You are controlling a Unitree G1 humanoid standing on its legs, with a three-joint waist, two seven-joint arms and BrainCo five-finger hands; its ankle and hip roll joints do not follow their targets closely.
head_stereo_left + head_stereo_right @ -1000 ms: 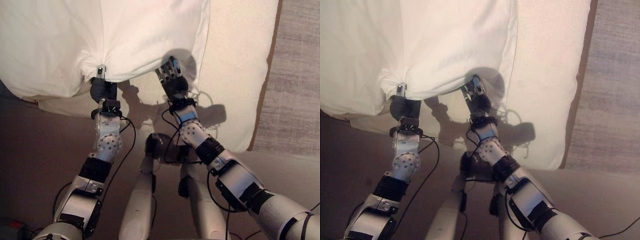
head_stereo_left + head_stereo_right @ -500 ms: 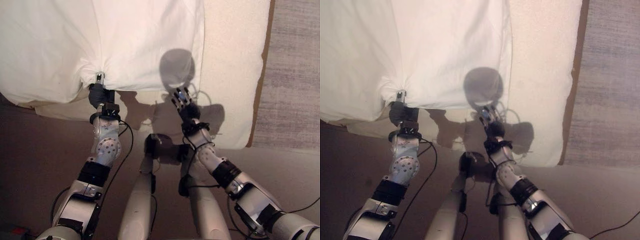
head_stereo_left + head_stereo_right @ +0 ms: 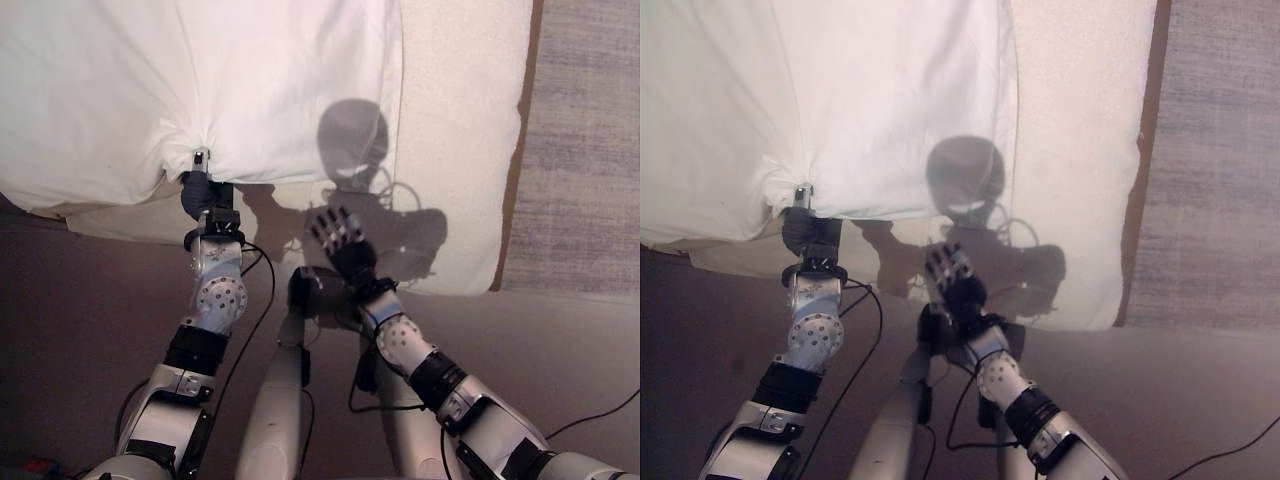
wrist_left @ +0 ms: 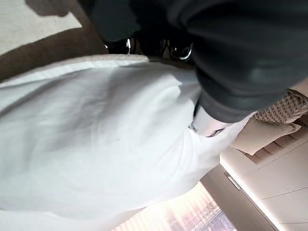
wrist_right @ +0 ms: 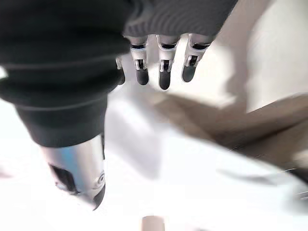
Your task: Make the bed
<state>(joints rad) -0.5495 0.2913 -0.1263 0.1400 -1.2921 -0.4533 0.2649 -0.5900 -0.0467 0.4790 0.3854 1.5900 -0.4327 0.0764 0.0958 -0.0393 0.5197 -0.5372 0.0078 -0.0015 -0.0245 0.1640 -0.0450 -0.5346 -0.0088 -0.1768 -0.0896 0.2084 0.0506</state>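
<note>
Gripping the near edge of the white duvet (image 3: 200, 90), our left hand (image 3: 200, 190) bunches the cloth into a gather at the mattress's (image 3: 460, 150) near edge. Our right hand (image 3: 340, 240) hangs released, fingers straight, off the cloth, above the mattress's near edge.

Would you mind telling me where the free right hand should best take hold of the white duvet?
Probably the near hem of the white duvet, by its corner right of the left hand, which already bunches that hem. The right hand hangs open, so reach forward from the bed's near side and pinch the loose hem.
</note>
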